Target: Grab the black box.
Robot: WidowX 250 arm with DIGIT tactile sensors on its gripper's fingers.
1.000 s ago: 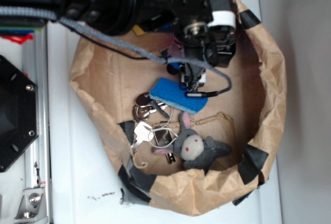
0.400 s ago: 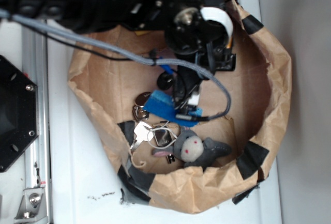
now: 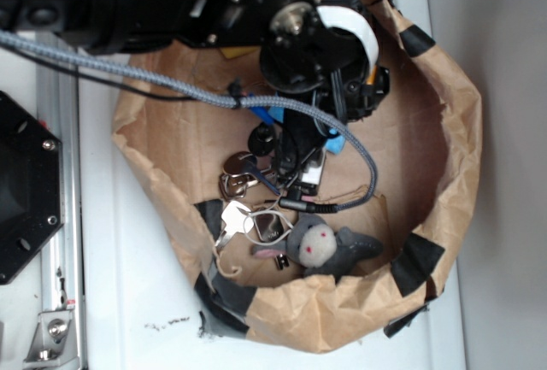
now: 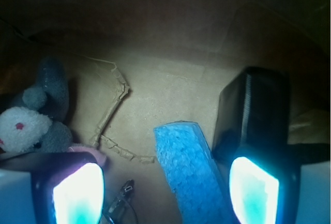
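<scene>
End effector (image 4: 165,182) is spread wide above the paper bin floor. The blue sponge (image 4: 189,167) lies between its fingers; the black box (image 4: 253,113) sits beside the right finger.

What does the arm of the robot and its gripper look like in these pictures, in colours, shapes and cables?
The arm is black, with bulky rounded joint housings and visible screws. A grey braided cable runs along it, tied to a thinner black cable, and curves down past the gripper. A white curved part sits near the wrist. In the wrist view, the two fingers are dark, with pads that glow pale cyan-white.
</scene>
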